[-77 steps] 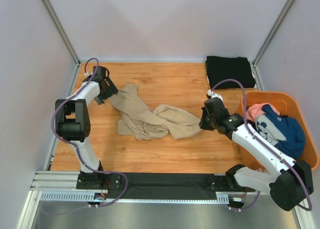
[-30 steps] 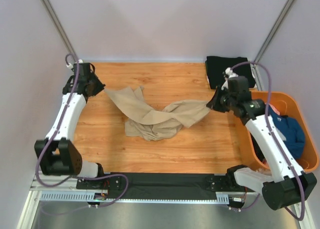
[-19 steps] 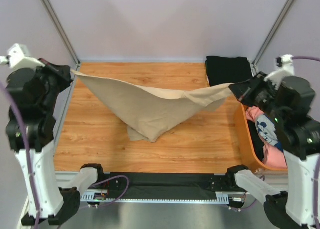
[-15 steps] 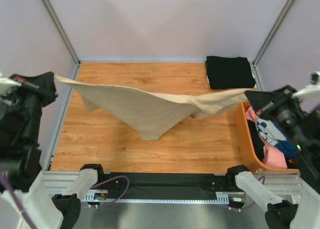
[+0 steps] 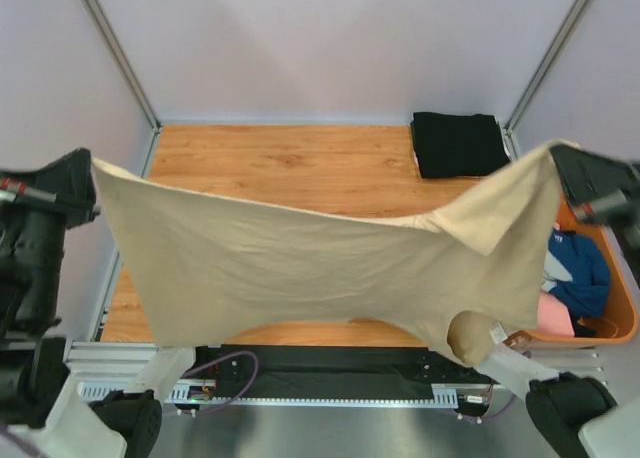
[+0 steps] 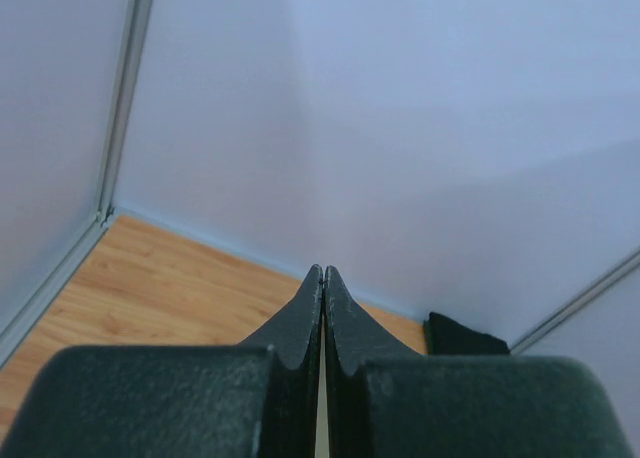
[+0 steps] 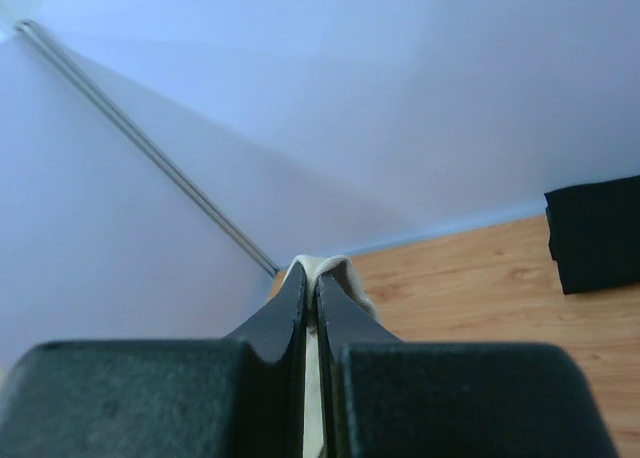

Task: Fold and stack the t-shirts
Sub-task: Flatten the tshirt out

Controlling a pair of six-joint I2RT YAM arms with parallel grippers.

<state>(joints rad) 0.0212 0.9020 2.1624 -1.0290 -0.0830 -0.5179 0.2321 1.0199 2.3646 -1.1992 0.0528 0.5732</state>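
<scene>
The tan t-shirt hangs stretched crosswise above the table. The left gripper and the right gripper each clamp one top corner.

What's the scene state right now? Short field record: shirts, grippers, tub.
held item: tan t-shirt, spread in the air between both arms, above the table
left gripper: shut on one corner of the tan t-shirt
right gripper: shut on the opposite end
black t-shirt: folded, far right corner of the table
orange tub: holds blue t-shirt and pink t-shirt, both unfolded
</scene>
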